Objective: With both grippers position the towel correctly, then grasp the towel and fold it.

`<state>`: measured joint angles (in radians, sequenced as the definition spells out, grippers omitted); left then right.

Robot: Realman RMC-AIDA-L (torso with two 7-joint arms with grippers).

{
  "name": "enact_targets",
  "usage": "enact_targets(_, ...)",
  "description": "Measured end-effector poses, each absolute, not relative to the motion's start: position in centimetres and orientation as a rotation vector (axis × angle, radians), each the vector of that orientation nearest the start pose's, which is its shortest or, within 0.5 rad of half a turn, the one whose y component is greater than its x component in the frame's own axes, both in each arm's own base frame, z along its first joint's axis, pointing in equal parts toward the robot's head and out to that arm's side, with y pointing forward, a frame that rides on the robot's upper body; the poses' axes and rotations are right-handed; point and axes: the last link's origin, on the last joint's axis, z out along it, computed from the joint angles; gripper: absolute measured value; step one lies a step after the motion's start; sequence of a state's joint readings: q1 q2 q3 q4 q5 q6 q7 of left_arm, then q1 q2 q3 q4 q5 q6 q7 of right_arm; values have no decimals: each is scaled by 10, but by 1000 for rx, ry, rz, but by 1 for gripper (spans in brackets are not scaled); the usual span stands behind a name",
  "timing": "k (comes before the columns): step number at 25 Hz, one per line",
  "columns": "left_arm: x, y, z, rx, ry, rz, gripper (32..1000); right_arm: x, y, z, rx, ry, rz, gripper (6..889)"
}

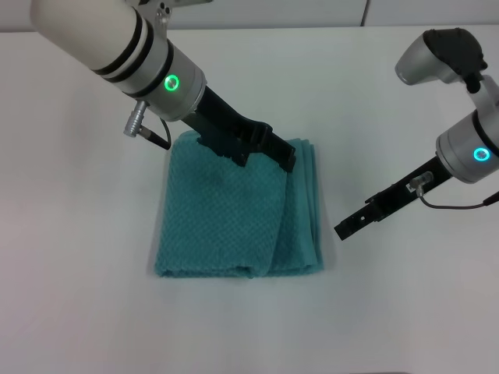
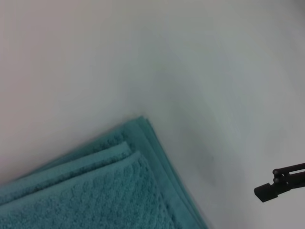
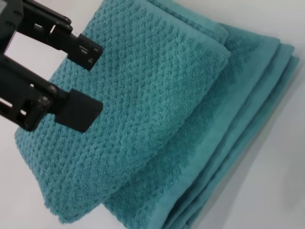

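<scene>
1. Above the folded towel [image 1: 234, 210], the left gripper [image 3: 78, 78] hovers, jaws parted, holding nothing.
2. Beside the towel, the right gripper [image 1: 347, 227] holds nothing; jaw gap unclear.
3. Beneath both: white table [image 1: 78, 234].

The folded rectangular cloth towel [image 1: 234, 214] is teal-green, woven in a raised waffle-dot pattern with smoother plain bands along its edges. The two narrow-clawed grippers, left [image 1: 261, 152] and right [image 1: 352, 224], are black. The smooth flat table [image 1: 78, 234] is white.
</scene>
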<state>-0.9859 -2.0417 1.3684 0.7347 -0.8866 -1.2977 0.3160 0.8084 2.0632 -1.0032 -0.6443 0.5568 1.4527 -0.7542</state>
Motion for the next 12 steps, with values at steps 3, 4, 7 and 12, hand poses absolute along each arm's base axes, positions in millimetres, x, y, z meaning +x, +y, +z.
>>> enact_targets(3,-123,406,-62,-2559,-1480,189,891,243,362,-38,-2630,1463,-401,881)
enact_targets(4,-124,406,-62,-2559,-1480,189,891,243,362,-38,-2630,1463,-401,881)
enact_targets(7,-124,406,-61,-2557,-1483,184,891,243,362,-38,-2630,1463,-401,881)
enact_targets(12,-125,407,-58,-2552,-1494,176,891,243,362,-38,-2633,1462,-402,881)
